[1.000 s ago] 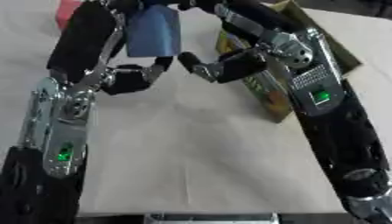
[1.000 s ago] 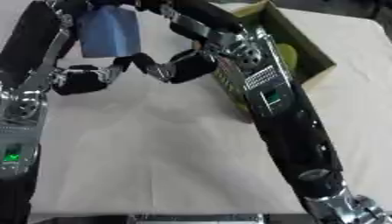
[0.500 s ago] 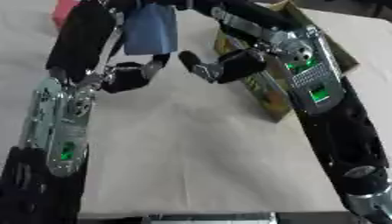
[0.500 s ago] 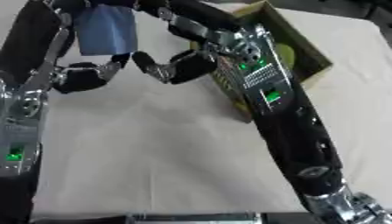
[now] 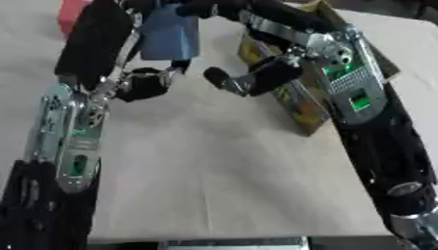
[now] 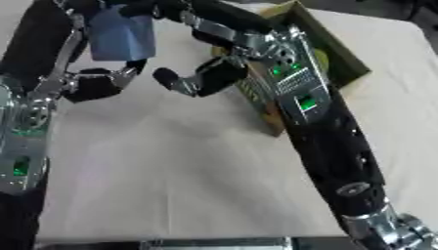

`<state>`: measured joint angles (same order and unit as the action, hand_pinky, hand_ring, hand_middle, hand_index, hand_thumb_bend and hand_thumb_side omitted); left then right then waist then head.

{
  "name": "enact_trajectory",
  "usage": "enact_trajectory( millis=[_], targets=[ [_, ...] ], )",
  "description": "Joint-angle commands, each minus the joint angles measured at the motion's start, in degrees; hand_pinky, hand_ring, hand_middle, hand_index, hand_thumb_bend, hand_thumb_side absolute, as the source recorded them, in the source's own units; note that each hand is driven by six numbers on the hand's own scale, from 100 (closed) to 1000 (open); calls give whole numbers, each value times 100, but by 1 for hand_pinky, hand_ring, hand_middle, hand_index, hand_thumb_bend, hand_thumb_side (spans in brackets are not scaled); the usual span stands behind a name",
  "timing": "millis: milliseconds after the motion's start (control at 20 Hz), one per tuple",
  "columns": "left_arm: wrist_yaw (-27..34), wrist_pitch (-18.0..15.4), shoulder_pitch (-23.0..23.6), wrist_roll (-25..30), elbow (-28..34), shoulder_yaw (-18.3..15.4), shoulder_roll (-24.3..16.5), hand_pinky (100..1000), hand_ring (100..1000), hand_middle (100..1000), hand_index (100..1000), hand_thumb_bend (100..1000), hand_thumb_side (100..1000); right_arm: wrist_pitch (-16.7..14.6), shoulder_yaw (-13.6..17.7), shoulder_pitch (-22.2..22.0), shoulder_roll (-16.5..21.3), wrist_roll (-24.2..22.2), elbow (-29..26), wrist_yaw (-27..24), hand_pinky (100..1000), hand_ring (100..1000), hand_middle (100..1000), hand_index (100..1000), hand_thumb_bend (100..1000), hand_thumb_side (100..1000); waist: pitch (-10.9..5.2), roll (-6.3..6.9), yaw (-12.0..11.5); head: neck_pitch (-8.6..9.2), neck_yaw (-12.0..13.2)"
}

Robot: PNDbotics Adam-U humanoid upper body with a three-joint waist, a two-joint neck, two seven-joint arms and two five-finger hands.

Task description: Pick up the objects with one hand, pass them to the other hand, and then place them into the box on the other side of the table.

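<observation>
Looking down at the pale table (image 5: 214,171), we see the olive-walled box (image 6: 338,53) at upper right and a blue, flat-sided object (image 5: 169,36) at upper centre-left, apparently held aloft where the two arms meet. We judge it light and fairly stiff, best pinched across its broad faces near an edge. What grips it at the top edge we cannot tell. The left hand (image 5: 145,84), below it, shows curled fingers holding nothing visible; the right hand (image 5: 252,78) likewise curls empty, near the box.
</observation>
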<state>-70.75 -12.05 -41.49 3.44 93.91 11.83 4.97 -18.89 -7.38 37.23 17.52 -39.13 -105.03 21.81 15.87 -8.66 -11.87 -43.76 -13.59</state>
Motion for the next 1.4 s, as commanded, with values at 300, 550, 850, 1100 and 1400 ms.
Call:
enact_trajectory(
  millis=[300, 550, 850, 1100, 1400],
  targets=[
    [-8, -171, -215, 10, -6, 361, 318, 311, 333, 528, 616, 100, 100, 60, -117, 121, -14, 49, 39, -87, 957, 1000, 1000, 1000, 155, 100, 0, -32, 14, 62, 15],
    [-23, -182, -205, 7, -4, 372, 328, 309, 332, 527, 615, 100, 100, 172, -79, 116, -24, 290, -13, -129, 974, 1000, 1000, 1000, 170, 100, 7, -33, 0, 108, 26],
    [-60, -211, -285, 39, -14, 393, 280, 312, 331, 528, 616, 100, 100, 183, -176, 128, 68, 185, 198, -155, 957, 1000, 1000, 1000, 100, 100, -22, -49, 31, 65, 20],
    [-167, -234, -351, -5, -225, 268, 341, 303, 324, 525, 613, 100, 100, 245, -324, 408, 391, 128, 476, -457, 946, 1000, 1000, 1000, 100, 100, -82, -40, 89, -18, -15],
    [-450, -143, -327, -185, -238, 132, 425, 305, 325, 525, 612, 100, 100, 267, -420, 502, 527, -69, 526, -695, 950, 1000, 1000, 1000, 100, 100, -111, -34, 114, -36, -15]
  ],
)
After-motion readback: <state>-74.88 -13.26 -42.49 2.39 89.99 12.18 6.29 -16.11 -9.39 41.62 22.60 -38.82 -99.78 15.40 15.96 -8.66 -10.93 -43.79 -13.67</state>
